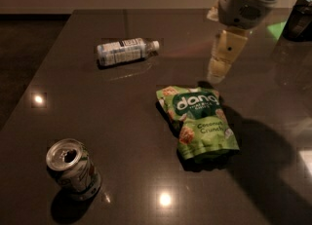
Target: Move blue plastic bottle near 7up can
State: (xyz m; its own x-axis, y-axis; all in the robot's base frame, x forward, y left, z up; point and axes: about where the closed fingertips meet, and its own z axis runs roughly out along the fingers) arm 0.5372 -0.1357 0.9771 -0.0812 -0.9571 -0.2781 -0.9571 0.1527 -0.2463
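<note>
The blue plastic bottle (124,51) lies on its side at the back left of the dark table, its white cap pointing right. The 7up can (73,168) stands upright near the front left, opened top showing, far from the bottle. My gripper (217,74) hangs from the arm at the upper right. It is above the table, to the right of the bottle and just behind the green snack bag, and holds nothing that I can see.
A green snack bag (197,121) lies flat in the middle, between the gripper and the can. A dark box (300,17) stands at the back right. The table's left edge (44,68) runs diagonally, with floor beyond it.
</note>
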